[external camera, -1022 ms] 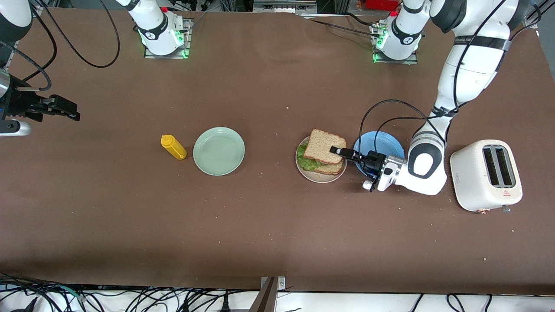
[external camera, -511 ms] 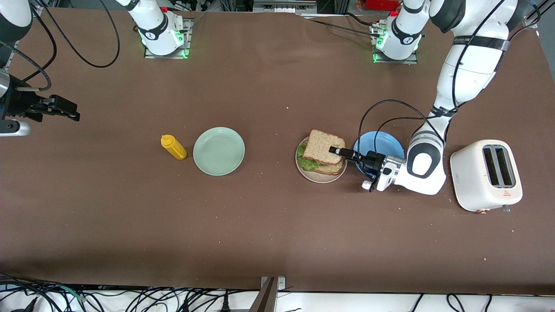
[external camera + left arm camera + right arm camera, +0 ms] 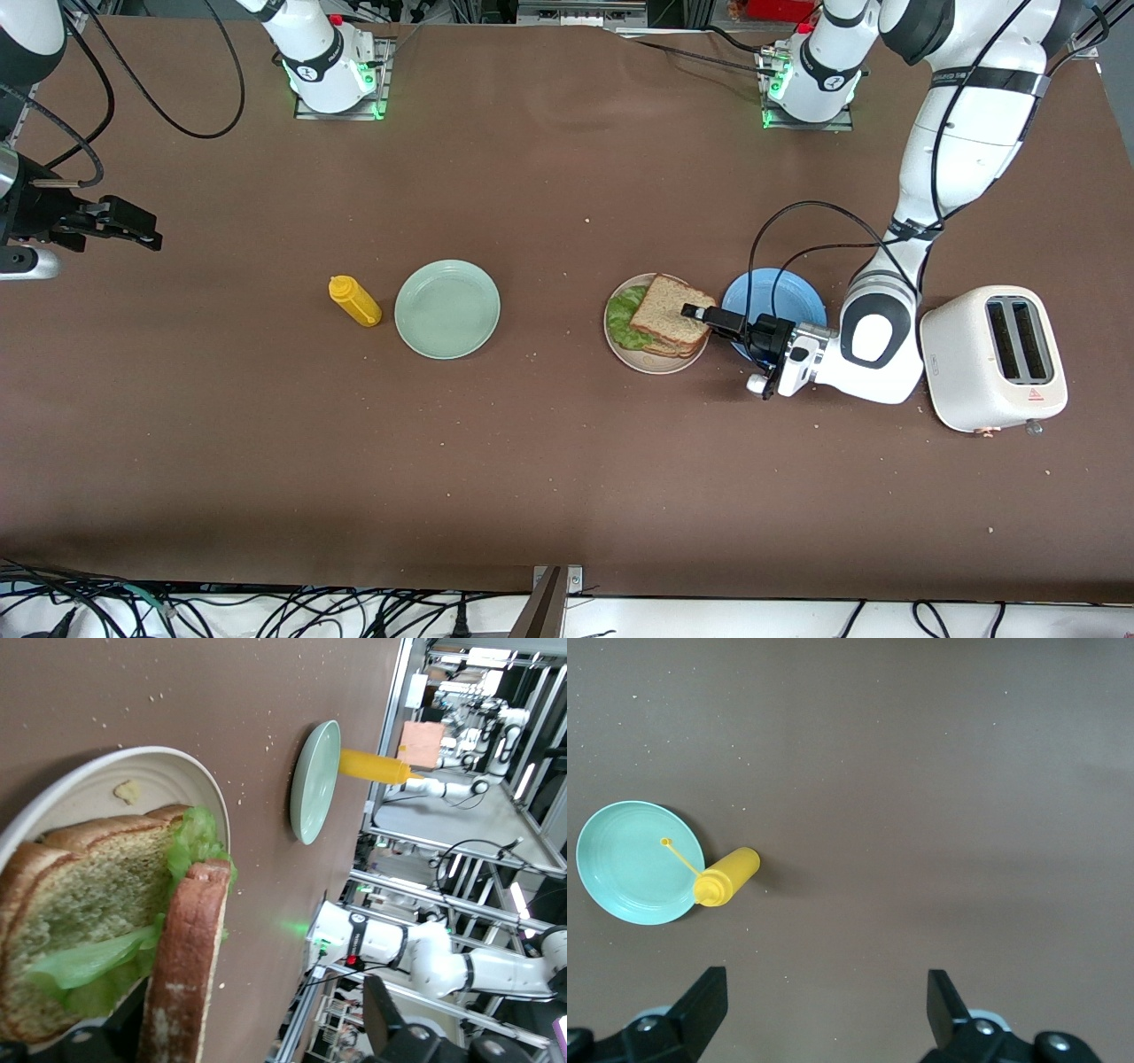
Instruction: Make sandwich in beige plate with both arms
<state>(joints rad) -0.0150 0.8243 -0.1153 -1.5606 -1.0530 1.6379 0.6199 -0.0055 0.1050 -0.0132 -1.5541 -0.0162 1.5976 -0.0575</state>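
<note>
Assembled sandwich [image 3: 666, 321] on the round, low-rimmed beige plate [image 3: 634, 358], beside the blue plate [image 3: 787, 291]: speckled tan top slice [image 3: 671, 314] with dark crust over crinkled green lettuce [image 3: 624, 316]. The left hand [image 3: 706, 316], released, sits at the top slice's edge and should draw back level, so the soft bread is not dragged. The right hand [image 3: 133, 229] waits, fingers spread, over bare brown surface [image 3: 567, 461].

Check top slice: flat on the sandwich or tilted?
Tilted. In the left wrist view the top slice rests at a slant over the lettuce and bottom slice, not lying flat.
</note>
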